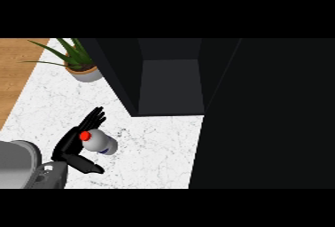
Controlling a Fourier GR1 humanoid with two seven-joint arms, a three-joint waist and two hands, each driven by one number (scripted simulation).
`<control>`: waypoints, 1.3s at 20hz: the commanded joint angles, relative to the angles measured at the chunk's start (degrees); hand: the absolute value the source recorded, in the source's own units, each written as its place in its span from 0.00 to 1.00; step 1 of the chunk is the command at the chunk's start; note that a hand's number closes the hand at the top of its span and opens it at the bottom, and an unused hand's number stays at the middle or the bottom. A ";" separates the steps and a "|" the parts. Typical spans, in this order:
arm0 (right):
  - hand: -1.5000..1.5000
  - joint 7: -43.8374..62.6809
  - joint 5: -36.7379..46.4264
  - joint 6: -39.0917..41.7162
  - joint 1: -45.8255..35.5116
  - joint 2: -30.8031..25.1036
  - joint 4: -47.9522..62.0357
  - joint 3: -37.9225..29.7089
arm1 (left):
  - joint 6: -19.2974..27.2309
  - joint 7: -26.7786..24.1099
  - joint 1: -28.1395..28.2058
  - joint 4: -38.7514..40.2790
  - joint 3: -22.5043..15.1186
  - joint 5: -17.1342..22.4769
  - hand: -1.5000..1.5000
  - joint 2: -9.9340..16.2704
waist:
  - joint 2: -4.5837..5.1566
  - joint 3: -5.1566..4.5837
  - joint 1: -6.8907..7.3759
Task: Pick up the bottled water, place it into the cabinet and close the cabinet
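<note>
Grey forearm (26, 166) enters at the lower left edge, closest to the viewpoint. Left hand (73, 144) extends from it over the white marbled surface (157, 150), fingers long and fairly straight behind the bottle, thumb reaching out below it. The bottle sits in the gap between fingers and thumb. Cannot tell whether the fingers touch it; they are not wrapped round it.

Bottled water (99, 141): pale body, red cap, seen from above and tilted. Appears to stand on the surface at the left side, well apart from the cabinet. Not lifted as far as the view shows.

Potted plant (78, 62) stands at the upper left, near the wooden floor (16, 66) that shows beyond the surface edge.

Cabinet (170, 84), centre: dark, open, interior visible as a lighter grey recess. Nothing is seen inside it. A large dark panel (262, 115) fills the right side, probably the open door, though not certain.

Right hand: not visible.

Progress, by judgement: early. The grasp is being set up and not yet made. Remaining: close on the bottle, lift, carry rightward and up into the recess, release, swing the door shut.
</note>
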 commanded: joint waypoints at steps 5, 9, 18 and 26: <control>0.00 2.15 4.84 -1.64 2.06 -1.15 -7.63 2.30 | -4.10 -9.06 -4.11 9.68 0.01 0.59 0.00 -0.29 | 0.01 -0.02 -0.40; 0.00 -0.36 3.28 -1.81 4.79 -1.86 -7.96 1.20 | -2.94 -8.14 -6.82 11.89 -0.60 0.91 0.00 -2.30 | 0.00 0.03 -0.42; 0.00 0.86 0.26 -1.81 4.57 -4.48 -8.84 -2.77 | -6.07 -8.01 -8.41 15.92 -0.97 2.87 1.00 -3.93 | 0.04 0.03 -0.15; 0.00 -3.92 -3.71 -0.11 8.58 -5.89 -8.18 -6.29 | -8.36 -12.52 -6.86 13.97 -4.96 0.82 1.00 -3.88 | 0.04 0.08 -0.16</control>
